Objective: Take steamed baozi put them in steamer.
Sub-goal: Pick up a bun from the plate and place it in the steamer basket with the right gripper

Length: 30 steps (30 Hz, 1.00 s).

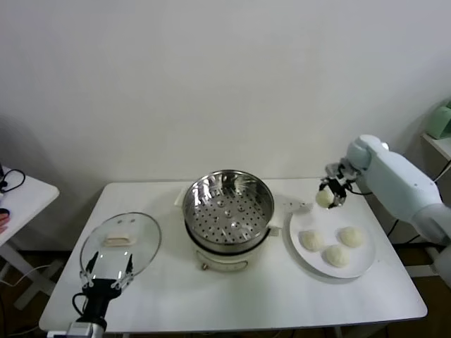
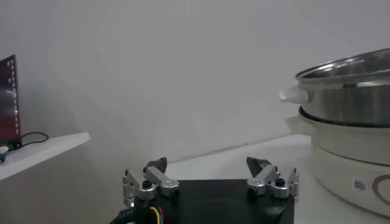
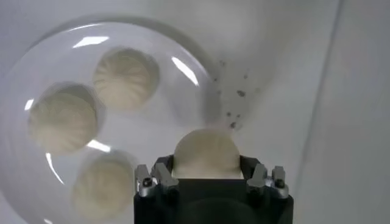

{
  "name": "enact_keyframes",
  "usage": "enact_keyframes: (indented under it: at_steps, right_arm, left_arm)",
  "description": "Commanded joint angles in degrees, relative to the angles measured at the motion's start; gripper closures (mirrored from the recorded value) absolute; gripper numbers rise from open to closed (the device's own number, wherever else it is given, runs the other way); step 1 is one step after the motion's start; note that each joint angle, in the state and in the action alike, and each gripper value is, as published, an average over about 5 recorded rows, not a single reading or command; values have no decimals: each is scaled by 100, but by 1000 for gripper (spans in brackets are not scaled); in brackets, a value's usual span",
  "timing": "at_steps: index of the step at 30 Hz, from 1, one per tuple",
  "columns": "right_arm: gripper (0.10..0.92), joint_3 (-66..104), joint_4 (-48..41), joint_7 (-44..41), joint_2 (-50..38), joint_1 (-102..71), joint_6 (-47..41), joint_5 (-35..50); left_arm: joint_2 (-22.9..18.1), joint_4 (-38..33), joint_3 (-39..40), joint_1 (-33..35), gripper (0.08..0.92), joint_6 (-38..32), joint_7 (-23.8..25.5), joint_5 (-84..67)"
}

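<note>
My right gripper [image 1: 328, 195] is shut on a cream-white baozi [image 1: 323, 199] and holds it in the air above the far left rim of the white plate [image 1: 362, 265]. The held baozi [image 3: 204, 153] fills the jaws in the right wrist view. Three more baozi [image 1: 311, 240] [image 1: 351, 236] [image 1: 335, 255] lie on the plate, also seen from above [image 3: 125, 78]. The steel steamer [image 1: 228, 205] with its perforated bottom stands empty on the white pot base, to the left of the plate. My left gripper [image 1: 107, 271] is open and idle at the table's front left.
A round glass lid [image 1: 120, 243] with a white handle lies flat on the table, left of the steamer, beyond my left gripper. A small white side table [image 1: 17, 204] stands at far left. The steamer's side [image 2: 344, 100] shows at the right of the left wrist view.
</note>
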Motion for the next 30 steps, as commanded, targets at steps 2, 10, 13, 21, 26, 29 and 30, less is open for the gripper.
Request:
enact_keyframes:
  at_steps: [2, 10, 13, 21, 26, 29, 30]
  right_arm:
    - [321, -1510, 1840, -56, 15, 1912, 370, 550]
    - [326, -1728, 2914, -5, 566, 1976, 429, 351]
    - [324, -1783, 3105, 5, 823, 1793, 384, 260]
    - [322, -1838, 2854, 86, 1562, 1245, 466, -201]
    - [322, -1704, 2315, 135, 1885, 876, 973, -1088]
    - [324, -1632, 2005, 159, 2013, 706, 1172, -1417]
    - [324, -1617, 1948, 170, 2035, 662, 1200, -1491]
  left_arm:
    - [5, -35, 20, 9, 177, 15, 7, 16]
    - [-4, -118, 107, 37, 177, 2, 46, -10]
    - [-6, -169, 121, 63, 177, 16, 46, -11]
    - [-15, -221, 160, 37, 177, 22, 53, 23]
    - [1, -220, 132, 45, 177, 4, 61, 8]
    - [15, -210, 119, 60, 177, -10, 64, -8]
    - [18, -207, 116, 63, 177, -11, 63, -13]
